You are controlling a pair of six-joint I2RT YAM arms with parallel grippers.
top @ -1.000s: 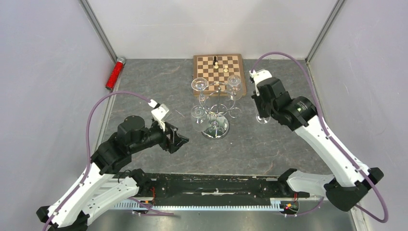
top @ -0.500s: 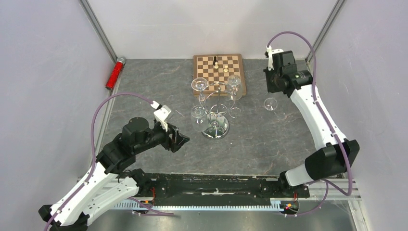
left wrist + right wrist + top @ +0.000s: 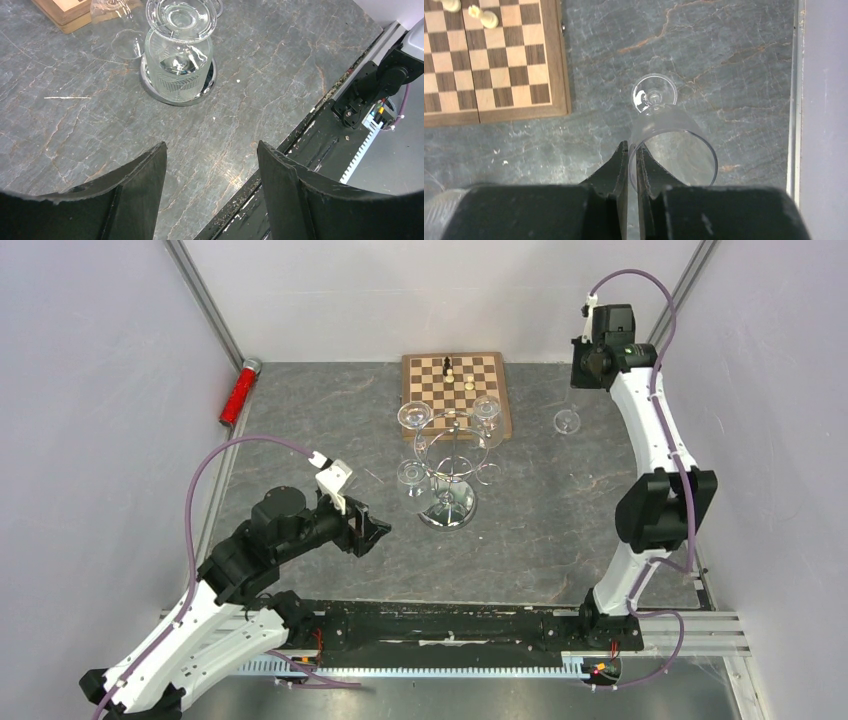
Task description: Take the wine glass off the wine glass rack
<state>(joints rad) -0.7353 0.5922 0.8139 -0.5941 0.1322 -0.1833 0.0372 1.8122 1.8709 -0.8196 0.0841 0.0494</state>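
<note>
- Glassware off its perch: wine glass (image 3: 672,145), upright at the far right of the table (image 3: 560,520), well apart from the wine glass rack (image 3: 450,465) and just right of the chessboard (image 3: 494,60).
- Pinched by the right gripper (image 3: 630,150), jaws together on one thin stretch of the rim wall; foot over bare stone, contact with the surface impossible to tell.
- Risks a slip: smooth glass, a one-sided hold at the lip, bowl and stem hanging off to one side, likely to swing or drop under any jerk of the arm.
- Risks a crack as well, with any tightening of the pinch on so thin an edge.
- Could topple on release if set down tilted or let go above the stone: narrow foot, tall stem, little margin.
- Left gripper (image 3: 211,146) near left of the rack, jaws wide apart, holding nothing, aimed at the rack's foot.
- Could clip the hanging glasses (image 3: 413,417) on the loop arms, or shove the light wire stand, with any careless forward reach from there; a chain of breakage the likely result.
</note>
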